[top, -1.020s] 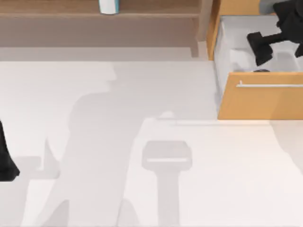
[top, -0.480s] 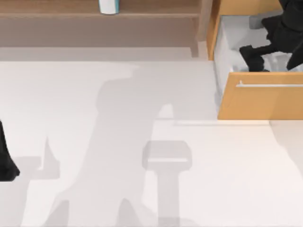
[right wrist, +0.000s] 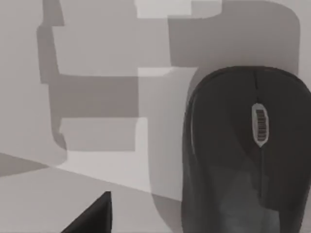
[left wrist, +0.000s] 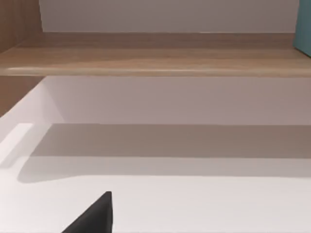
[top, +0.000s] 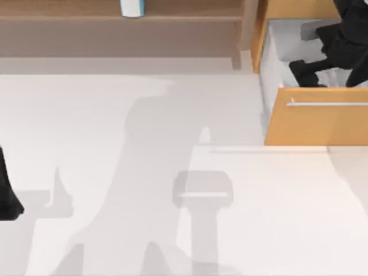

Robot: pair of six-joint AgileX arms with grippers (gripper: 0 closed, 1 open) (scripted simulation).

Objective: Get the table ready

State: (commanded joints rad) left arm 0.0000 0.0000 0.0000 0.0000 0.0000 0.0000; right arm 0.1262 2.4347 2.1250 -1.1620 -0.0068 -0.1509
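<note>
The white table spreads across the top view, bare apart from shadows. At its back right stands an orange-wood cabinet with its drawer pulled open. My right gripper reaches down into that drawer, just behind the drawer front. Close below it, a black computer mouse with a silver scroll wheel lies on the pale drawer floor. My left arm is parked at the table's left edge.
A long brown wooden shelf runs along the back, also seen as the shelf ahead of the left wrist. A white and teal container stands on it. The drawer's silver bar handle faces the table.
My right gripper has sunk deeper into the open drawer and drawn slightly towards the left. Its shadow on the table has slid right. The left arm has not moved.
</note>
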